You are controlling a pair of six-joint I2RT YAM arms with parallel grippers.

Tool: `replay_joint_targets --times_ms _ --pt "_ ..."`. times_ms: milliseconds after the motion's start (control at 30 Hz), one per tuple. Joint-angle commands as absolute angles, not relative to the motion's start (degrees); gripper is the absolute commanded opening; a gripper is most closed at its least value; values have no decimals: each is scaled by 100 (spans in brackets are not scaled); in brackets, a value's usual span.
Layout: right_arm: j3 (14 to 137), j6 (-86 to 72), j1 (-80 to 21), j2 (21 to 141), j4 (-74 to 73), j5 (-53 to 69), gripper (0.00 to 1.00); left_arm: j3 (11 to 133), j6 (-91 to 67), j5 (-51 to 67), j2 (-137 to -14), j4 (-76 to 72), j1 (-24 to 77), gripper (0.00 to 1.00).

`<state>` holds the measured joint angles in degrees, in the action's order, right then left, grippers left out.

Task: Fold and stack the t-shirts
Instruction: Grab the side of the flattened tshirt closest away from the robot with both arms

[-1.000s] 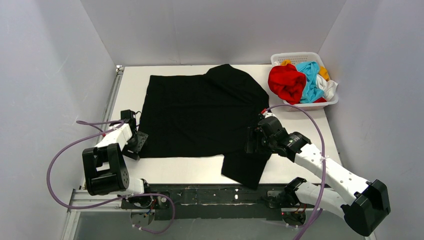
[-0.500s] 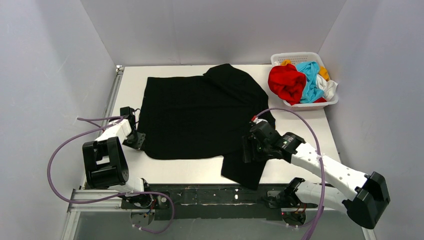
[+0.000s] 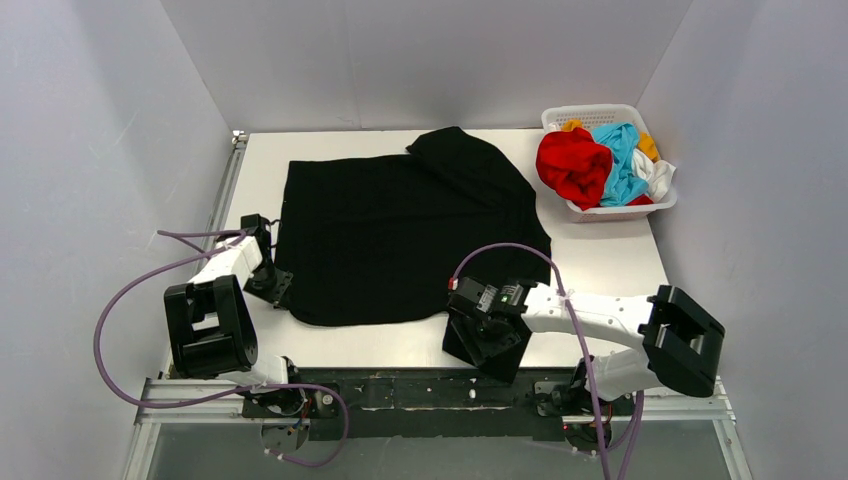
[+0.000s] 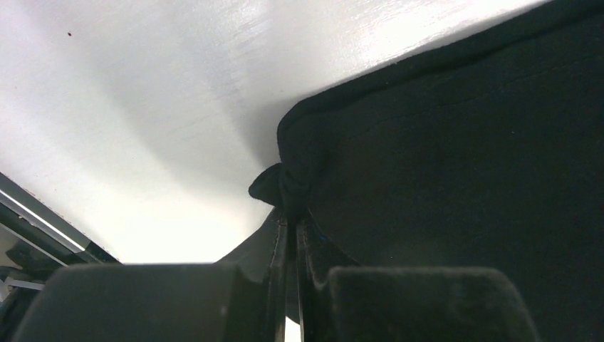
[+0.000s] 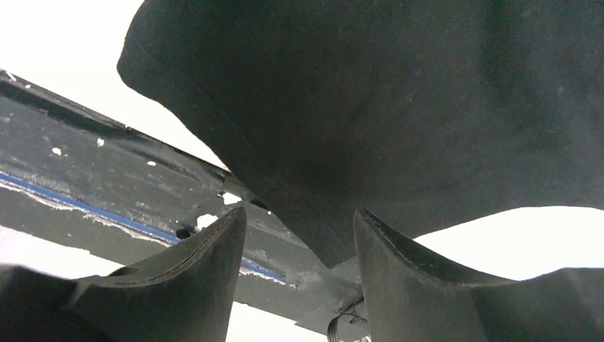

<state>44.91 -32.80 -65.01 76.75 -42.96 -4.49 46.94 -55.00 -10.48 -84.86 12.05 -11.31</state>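
Note:
A large black t-shirt [image 3: 400, 230] lies spread on the white table, with one sleeve [image 3: 497, 352] draped over the near edge. My left gripper [image 3: 272, 284] is at the shirt's near-left corner. In the left wrist view the left gripper [image 4: 292, 222] is shut on a bunched bit of the black t-shirt [image 4: 456, 164] hem. My right gripper [image 3: 480, 335] hovers over the hanging sleeve. Its jaws [image 5: 299, 211] stand open, and the sleeve's [image 5: 370, 121] pointed corner hangs between the fingers without touching them. Red [image 3: 572, 163], light blue [image 3: 622, 160], white [image 3: 660, 178] and orange-yellow [image 3: 649, 146] t-shirts are heaped in the basket.
The white lattice basket [image 3: 597, 110] stands at the table's far right corner. A black metal rail [image 3: 400, 388] runs along the near edge, below the sleeve. Grey walls close in the table on three sides. Purple cables loop from both arms.
My left gripper has shut on the shirt's near-left corner. The right arm has swung left and down to the hanging sleeve, and its jaws have narrowed.

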Motion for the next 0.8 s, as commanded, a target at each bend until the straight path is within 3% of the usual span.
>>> replay_joint_targets --times_ms 0,133,267,367,667,767 --pt "4542 -3337 -6526 8001 -4092 -321 64 4838 -5332 -1055 -8489 2121 -1149 0" --pt "4489 -3430 -6522 8382 -3933 -373 56 4849 -5331 -1052 -8485 2118 -1148 0" --pt "4507 -3641 -6517 8606 -4155 -804 19 4864 -5326 -1080 -8455 2206 -1145 0" --pt "4603 -3740 -6518 8443 -4558 -838 1 4875 -5335 -1086 -8378 2300 -1150 0" --pt "4426 -3719 -6601 6711 -5429 1882 1 4486 -5667 -1540 -7288 3133 -1155 0" --pt "4518 -3720 -6662 6436 -5585 2218 1 4298 -5693 -1491 -6939 3247 -1148 0"
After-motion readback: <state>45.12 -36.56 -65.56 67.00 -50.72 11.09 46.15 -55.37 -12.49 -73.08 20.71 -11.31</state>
